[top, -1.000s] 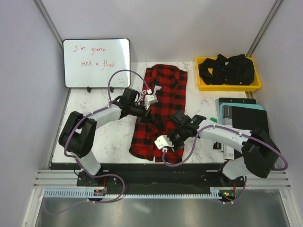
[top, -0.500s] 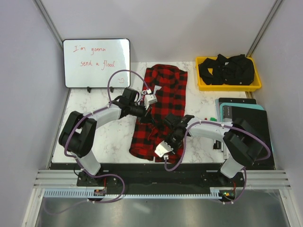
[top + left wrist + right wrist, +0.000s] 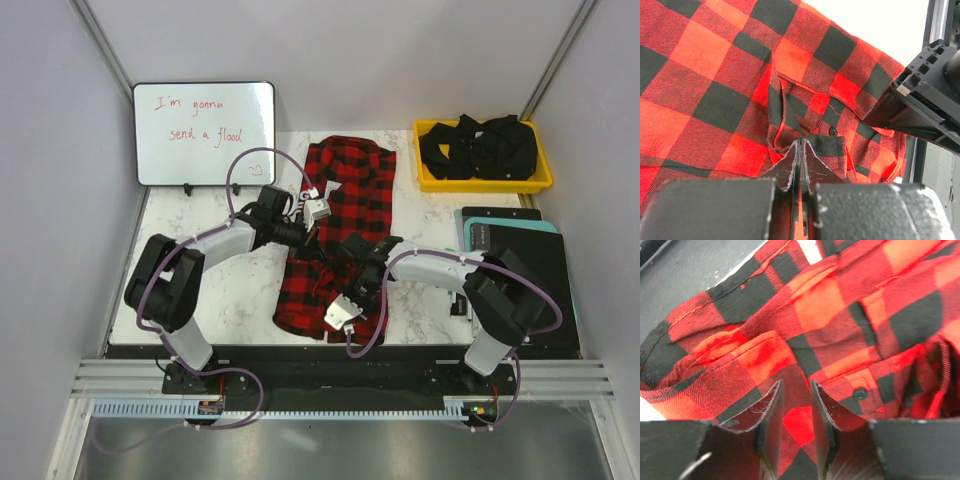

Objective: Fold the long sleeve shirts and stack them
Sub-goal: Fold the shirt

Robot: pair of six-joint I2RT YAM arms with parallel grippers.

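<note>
A yellow bin [image 3: 484, 185] was seen at the far right corner of a white marbled surface [image 3: 240, 290], and a tangled heap of black fabric [image 3: 480, 147] was held inside it, filling most of the bin. One red-and-black checked flannel shirt [image 3: 350, 195] was laid lengthwise down the middle of the surface, from the far edge towards the near edge, gathered into a narrow, rumpled strip between the two arms. The left arm was stretched from the near left corner across to the shirt's left edge about halfway along. The left claw [image 3: 800, 146] was pressed closed on a raised fold of the cloth, beside a buttoned pocket flap. The right arm was bent sharply at the elbow, its forearm reaching leftwards over the shirt's near half. The right claw [image 3: 795, 390] was pointed down at the cloth near the hem, its fingers [image 3: 771, 405] parted by a narrow gap through which the check pattern could be seen. A whiteboard [image 3: 204, 132] with red handwriting was propped at the far left, and a pile of dark flat folders [image 3: 515, 245] was placed on the right.
</note>
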